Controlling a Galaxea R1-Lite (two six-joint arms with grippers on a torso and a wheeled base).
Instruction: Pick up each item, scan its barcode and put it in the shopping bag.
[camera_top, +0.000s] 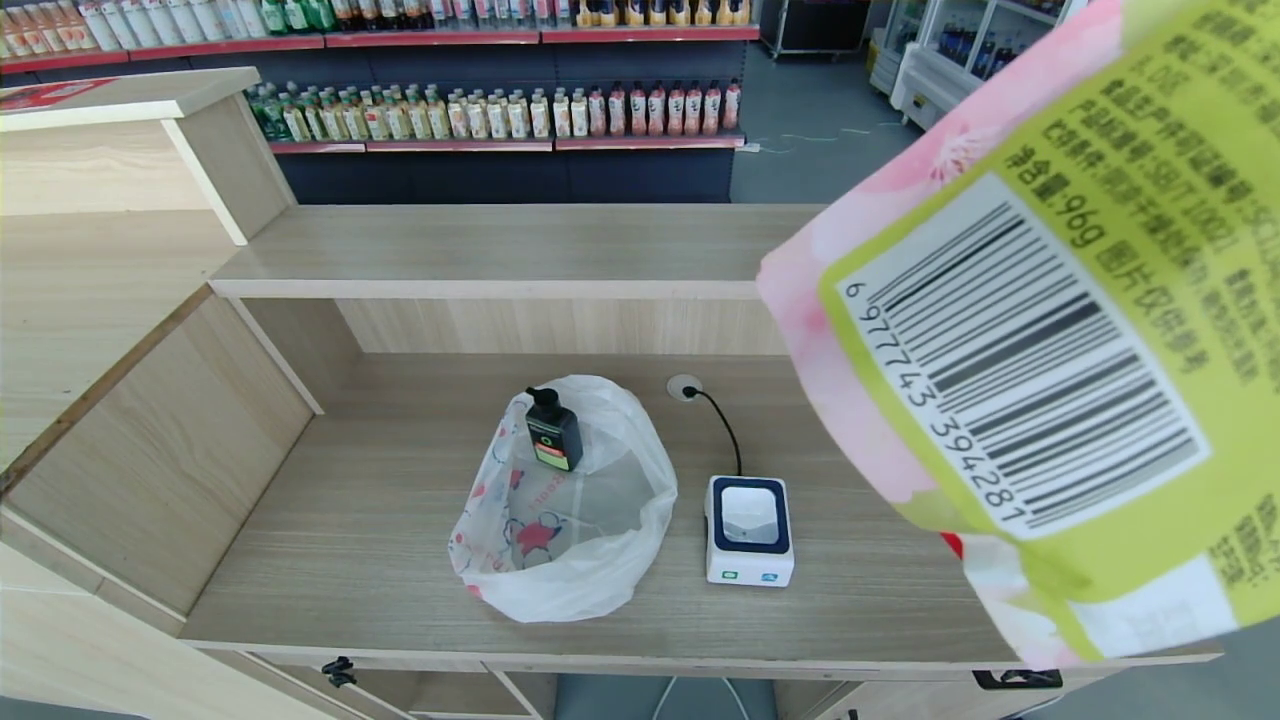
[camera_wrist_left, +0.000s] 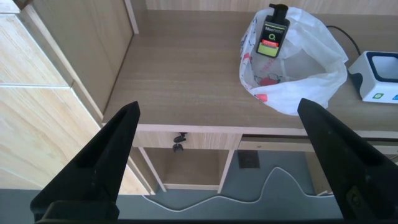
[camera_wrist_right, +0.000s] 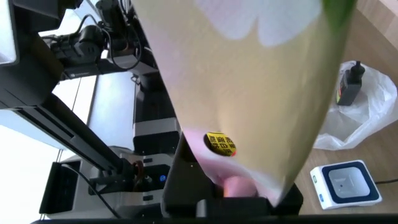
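The right end effector (camera_wrist_right: 236, 186) is pinched on the lower end of a snack packet (camera_top: 1040, 350). It holds the packet up high, close to the head camera, at 3 o'clock in the head view. The packet is pink and yellow-green, and its barcode panel faces the camera, tilted so the bars run up toward 2 o'clock. In the right wrist view the packet (camera_wrist_right: 249, 74) rises out of the black fingers, with the bench to its right.

The left end effector (camera_wrist_left: 217, 106) is spread wide with nothing between its two black fingers. It hangs over the front edge of the bench (camera_top: 380, 500), well apart from the bag.

A white shopping bag (camera_top: 600, 560) sits open near the middle of the bench. A black pump bottle (camera_top: 553, 432) stands upright inside it, against the bag's wall at 12 o'clock. The scanner (camera_top: 750, 530), white with a dark blue frame round its window, stands just beside the bag at 3 o'clock, with its window facing up. Its black cable (camera_top: 725, 425) runs toward 11 o'clock into a round grommet (camera_top: 684, 386) in the bench top.

At 12 o'clock, beyond the bench, store shelves (camera_top: 500, 110) carry rows of bottles.
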